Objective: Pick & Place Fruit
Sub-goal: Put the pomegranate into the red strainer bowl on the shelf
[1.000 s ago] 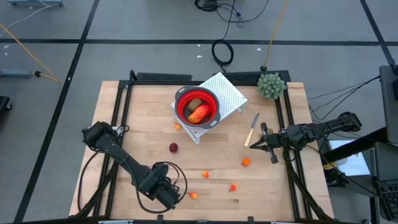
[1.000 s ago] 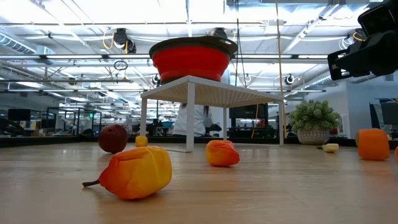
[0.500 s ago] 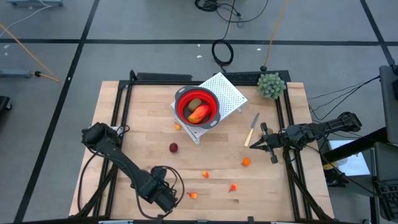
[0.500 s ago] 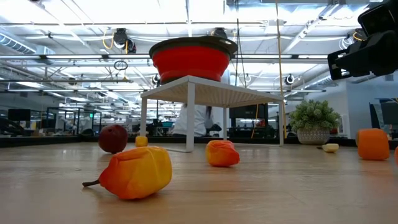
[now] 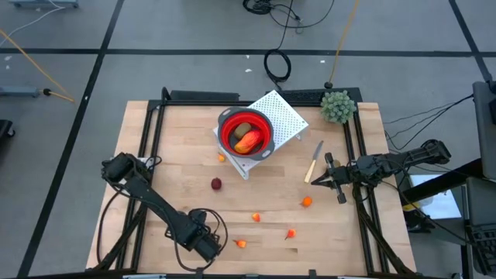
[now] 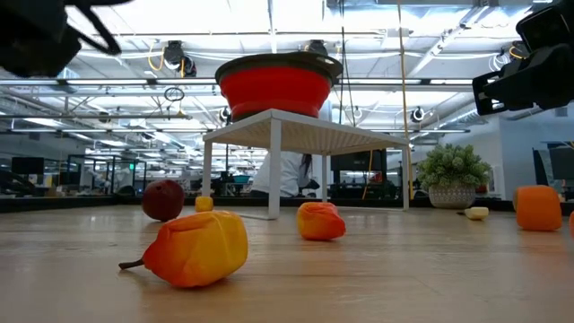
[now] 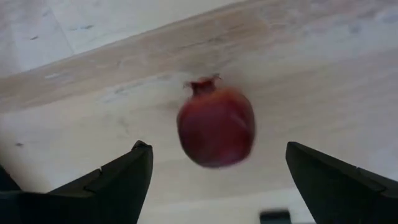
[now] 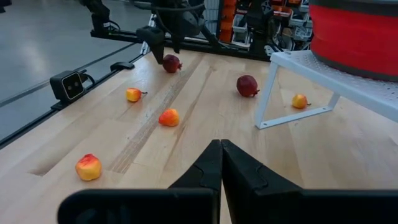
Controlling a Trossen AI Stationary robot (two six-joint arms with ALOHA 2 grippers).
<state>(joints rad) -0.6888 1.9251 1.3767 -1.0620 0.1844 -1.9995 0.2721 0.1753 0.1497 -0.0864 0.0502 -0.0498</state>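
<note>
Picking is judged to be in hand: well nearer than the red bowl (image 5: 266, 122), the left claw (image 5: 204, 246) is held wide open, with a dark red ball (image 7: 216, 127) framed between its fingers, ungripped. Next, the fingers must be lowered and closed round this smooth, crowned fruit, which could roll. Right of the bowl, the right claw (image 5: 319, 180) is parked shut and empty.

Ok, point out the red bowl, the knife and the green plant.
red bowl (image 5: 264, 129): high view, right rim.
knife (image 5: 314, 163): high view, middle of its length.
green plant (image 5: 338, 107): high view, centre of the foliage.
</note>
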